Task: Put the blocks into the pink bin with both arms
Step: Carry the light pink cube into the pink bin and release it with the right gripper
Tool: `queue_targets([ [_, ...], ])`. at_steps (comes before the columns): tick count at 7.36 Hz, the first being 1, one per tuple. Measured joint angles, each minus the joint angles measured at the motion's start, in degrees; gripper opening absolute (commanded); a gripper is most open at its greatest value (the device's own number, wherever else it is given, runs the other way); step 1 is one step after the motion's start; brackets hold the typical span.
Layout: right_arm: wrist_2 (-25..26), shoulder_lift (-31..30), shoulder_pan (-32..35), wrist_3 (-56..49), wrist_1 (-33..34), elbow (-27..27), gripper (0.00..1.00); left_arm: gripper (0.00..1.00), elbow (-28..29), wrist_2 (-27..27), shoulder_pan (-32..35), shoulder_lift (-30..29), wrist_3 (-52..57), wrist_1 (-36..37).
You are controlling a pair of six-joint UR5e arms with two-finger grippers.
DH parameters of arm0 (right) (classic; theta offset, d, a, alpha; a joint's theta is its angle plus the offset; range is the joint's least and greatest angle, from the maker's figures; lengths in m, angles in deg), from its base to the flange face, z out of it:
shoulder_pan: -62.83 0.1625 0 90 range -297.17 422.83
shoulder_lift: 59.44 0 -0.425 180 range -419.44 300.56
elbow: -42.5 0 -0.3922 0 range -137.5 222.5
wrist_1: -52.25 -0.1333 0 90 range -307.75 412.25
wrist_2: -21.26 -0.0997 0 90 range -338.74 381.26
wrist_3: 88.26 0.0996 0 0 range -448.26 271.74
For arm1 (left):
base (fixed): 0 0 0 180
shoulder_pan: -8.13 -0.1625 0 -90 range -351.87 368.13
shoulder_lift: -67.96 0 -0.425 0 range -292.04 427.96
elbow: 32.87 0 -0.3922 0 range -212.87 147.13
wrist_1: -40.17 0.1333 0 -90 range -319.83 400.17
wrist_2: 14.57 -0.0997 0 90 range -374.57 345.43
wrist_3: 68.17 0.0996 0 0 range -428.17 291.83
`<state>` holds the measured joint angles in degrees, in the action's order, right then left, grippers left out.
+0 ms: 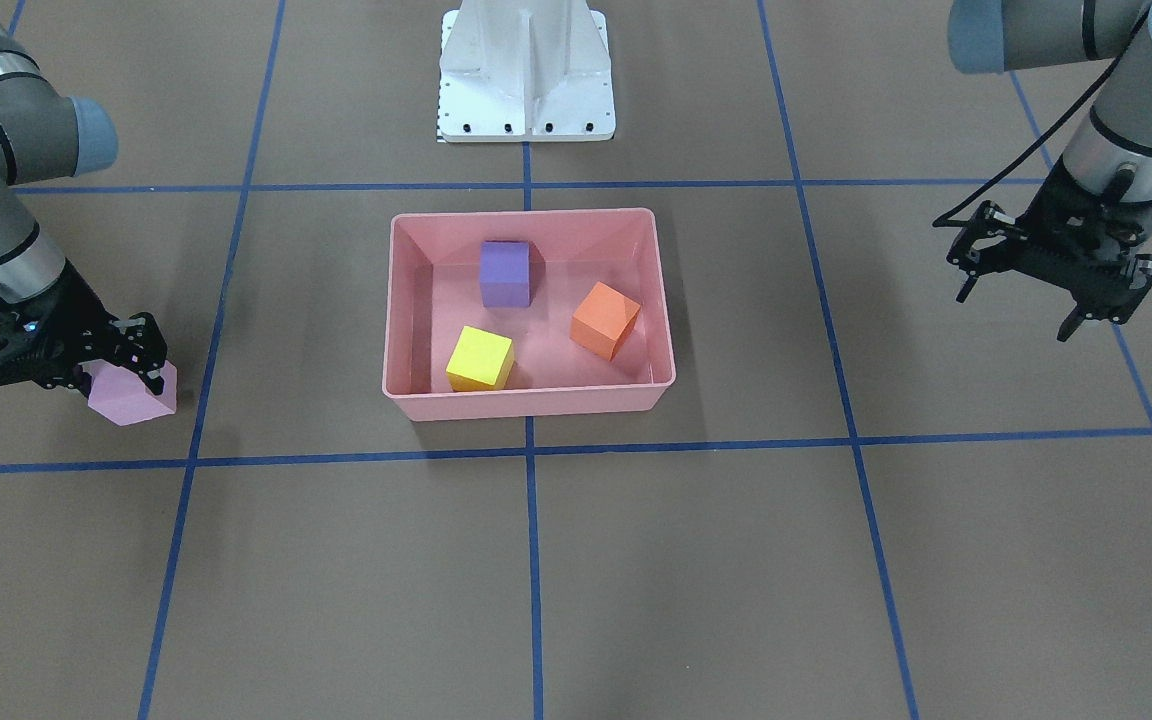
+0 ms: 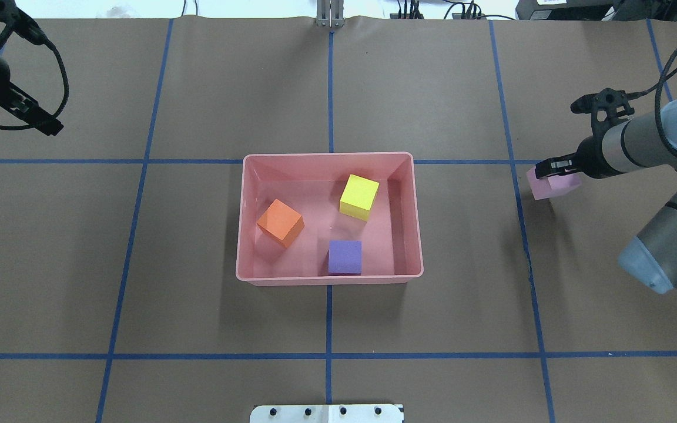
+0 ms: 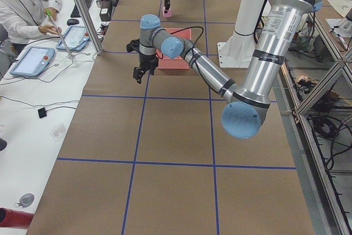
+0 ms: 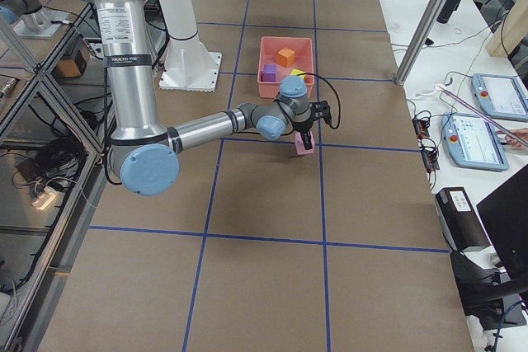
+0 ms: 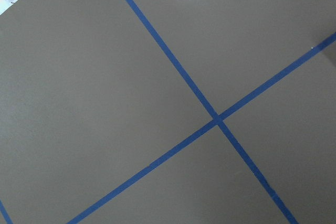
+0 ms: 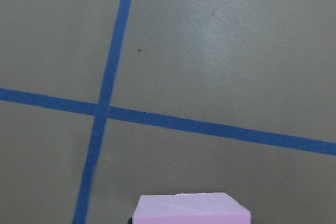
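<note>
You've got the purple block (image 1: pixel 505 272), orange block (image 1: pixel 605 319) and yellow block (image 1: pixel 480 358) in the pink bin (image 1: pixel 526 403). Only the light pink block (image 1: pixel 133 402) is left, well out to the bin's side. Your right gripper (image 1: pixel 121 375) is clamped on it, though I can't tell whether it's lifted, and your left gripper (image 1: pixel 1014 315) hangs spread and empty.

Overhead: high, looking forward and down.
Front: opposite, facing back.
Sides: table (image 3: pixel 176 136) ends, far.
Wrists: close, downward.
Shared: pink bin (image 1: pixel 526 402).

a brown paper-covered table (image 1: pixel 836 560) is marked into squares by blue tape lines (image 1: pixel 533 560). the pink bin (image 1: pixel 526 403) rests at its middle, straddling the centre line. the white pedestal base (image 1: pixel 526 100) stands behind the bin. the light pink cube (image 1: pixel 126 400) is well apart, beside a tape line; whether it touches the surface is unclear.
</note>
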<state>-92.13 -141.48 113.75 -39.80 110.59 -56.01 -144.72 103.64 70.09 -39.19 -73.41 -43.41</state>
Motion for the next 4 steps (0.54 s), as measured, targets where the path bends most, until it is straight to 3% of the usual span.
queue_targets([
  [1,-0.45,3.56,0.2,3.49,4.23,-2.61,0.0,1.0,0.0,0.0,0.07,0.04,-0.25,0.0],
  [4,-0.93,19.53,-0.06,12.15,27.76,-10.25,0.0,1.0,0.33,-0.26,2.05,3.12,-4.9,-0.06],
])
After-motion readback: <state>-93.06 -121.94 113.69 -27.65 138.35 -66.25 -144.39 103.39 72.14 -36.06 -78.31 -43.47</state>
